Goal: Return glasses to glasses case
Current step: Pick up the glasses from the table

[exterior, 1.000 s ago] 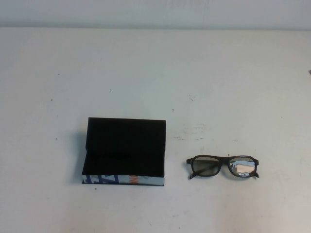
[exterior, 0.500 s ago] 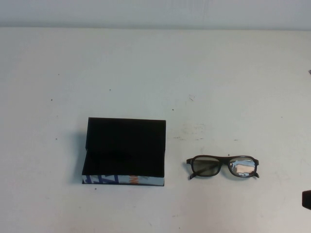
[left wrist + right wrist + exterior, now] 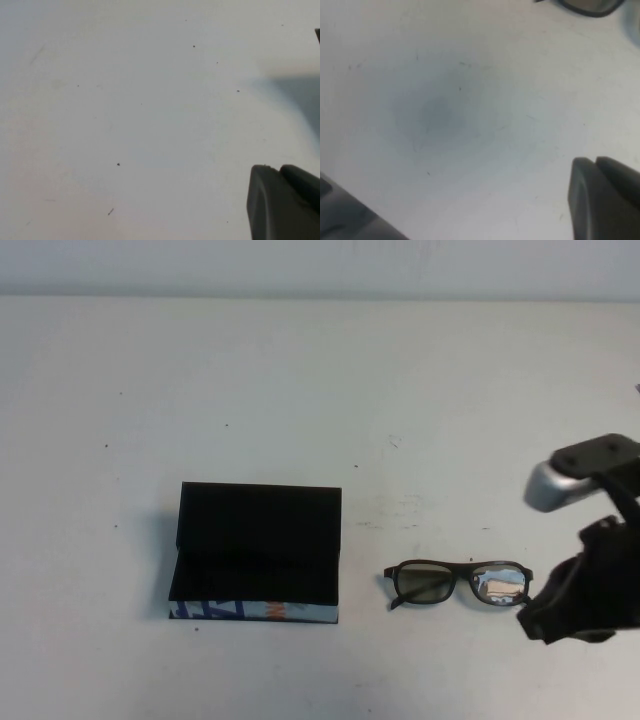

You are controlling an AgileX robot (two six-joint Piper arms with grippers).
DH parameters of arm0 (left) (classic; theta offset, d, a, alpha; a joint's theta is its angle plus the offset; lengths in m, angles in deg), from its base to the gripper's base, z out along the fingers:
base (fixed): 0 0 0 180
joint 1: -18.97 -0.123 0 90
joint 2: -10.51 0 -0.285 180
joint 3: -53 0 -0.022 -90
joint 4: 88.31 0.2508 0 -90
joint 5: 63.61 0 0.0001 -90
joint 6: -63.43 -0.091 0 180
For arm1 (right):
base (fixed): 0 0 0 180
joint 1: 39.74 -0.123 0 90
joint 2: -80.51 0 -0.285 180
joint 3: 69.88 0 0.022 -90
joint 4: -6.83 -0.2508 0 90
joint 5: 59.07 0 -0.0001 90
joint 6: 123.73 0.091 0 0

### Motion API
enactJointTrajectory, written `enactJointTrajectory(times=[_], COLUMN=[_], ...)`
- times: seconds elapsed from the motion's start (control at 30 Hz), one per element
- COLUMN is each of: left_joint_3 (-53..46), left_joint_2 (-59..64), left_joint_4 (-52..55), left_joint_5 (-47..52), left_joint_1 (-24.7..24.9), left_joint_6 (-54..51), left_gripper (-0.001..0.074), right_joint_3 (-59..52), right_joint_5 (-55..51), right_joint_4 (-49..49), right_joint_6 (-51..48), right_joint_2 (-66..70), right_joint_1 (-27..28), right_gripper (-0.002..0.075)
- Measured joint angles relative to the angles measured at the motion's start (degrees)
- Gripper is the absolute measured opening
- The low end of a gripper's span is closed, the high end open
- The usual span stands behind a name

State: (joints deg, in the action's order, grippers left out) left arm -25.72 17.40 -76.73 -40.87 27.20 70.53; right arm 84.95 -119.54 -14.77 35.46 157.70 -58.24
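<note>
Looking down from the high view, we see the glasses case (image 3: 256,552), a rectangular black box with a hinged flat black lid standing open behind it and a light-blue front side with dark-blue and orange print, sitting left of centre on the white table (image 3: 320,390). Its black interior holds nothing we can see. The glasses (image 3: 460,583), a dark brown-black plastic-framed pair with rectangular reflective lenses, lie on the table to the right of the case, apart from it, lenses facing the robot's side (the lens on the right glints brightly).

We see the right arm's black body with a silver-grey part at the right edge of the high view, with the right gripper (image 3: 545,620) at its low end, just beside the right end of the glasses; we cannot tell whether it touches them. Its fingers are fully closed and hold nothing. In the right wrist view the gripper (image 3: 605,200) shows over bare table, with a sliver of the glasses (image 3: 590,6) at the frame's edge.

We see the left gripper (image 3: 282,202) only in the left wrist view, over bare table; it is fully closed and holds nothing.
</note>
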Motion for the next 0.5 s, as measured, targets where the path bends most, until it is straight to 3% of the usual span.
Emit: enactJointTrajectory(times=[0.2, 0.4, 0.5], left_joint_3=[0.0, 0.0, 0.0], left_joint_2=[0.0, 0.0, 0.0], left_joint_4=[0.0, 0.0, 0.0], left_joint_5=[0.0, 0.0, 0.0], left_joint_1=[0.0, 0.0, 0.0], left_joint_6=[0.0, 0.0, 0.0], left_gripper=[0.0, 0.0, 0.0], right_joint_3=[7.3, 11.2, 13.0], right_joint_5=[-0.4, -0.4, -0.4], right_joint_4=[3.3, 8.5, 12.0], right_joint_6=[-12.9, -32.5, -38.7], right_joint_2=[9.5, 16.2, 18.8], right_joint_1=[-8.1, -9.1, -9.1], right_gripper=[-0.0013, -0.0003, 0.0045])
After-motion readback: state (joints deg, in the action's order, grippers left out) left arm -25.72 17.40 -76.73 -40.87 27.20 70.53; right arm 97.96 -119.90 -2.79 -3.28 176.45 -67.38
